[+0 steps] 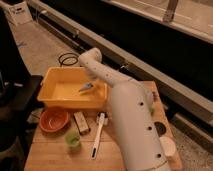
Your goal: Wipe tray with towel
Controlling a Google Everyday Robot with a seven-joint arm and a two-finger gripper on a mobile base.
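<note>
**Item 1. Tray** (pixel 56 75): 1 large yellow-orange plastic tub, open side up, on the rear left of the wooden counter (pixel 55 156). Judged to be set there so that its floor could be reached from above.

**Item 2. Towel** (pixel 84 89): 1 small grey scrap inside the tray, on the right part of the floor near the front-right wall. It sat at the very tip of the gripper. Whether it pressed on the floor or hung just clear could not be told.

**Item 3. Gripper** (pixel 90 85): down inside the tray, against the towel. Whether it was open or closed on the cloth could not be told. Judged to be low so that the cloth met the tray floor.

**Item 4. Arm** (pixel 132 120): 1 white arm. The thick segment rose from the front right. It bent at a rounded elbow above the tray's rear right corner, and a slimmer link slanted down and leftward into the tub.

**Item 5. Sundries in front of the tray, apart from it:**
- 1 orange bowl (pixel 53 119)
- 1 green cup (pixel 73 139)
- 1 white-handled brush (pixel 97 137)

All 3 were judged to be outside the wiping path.
</note>
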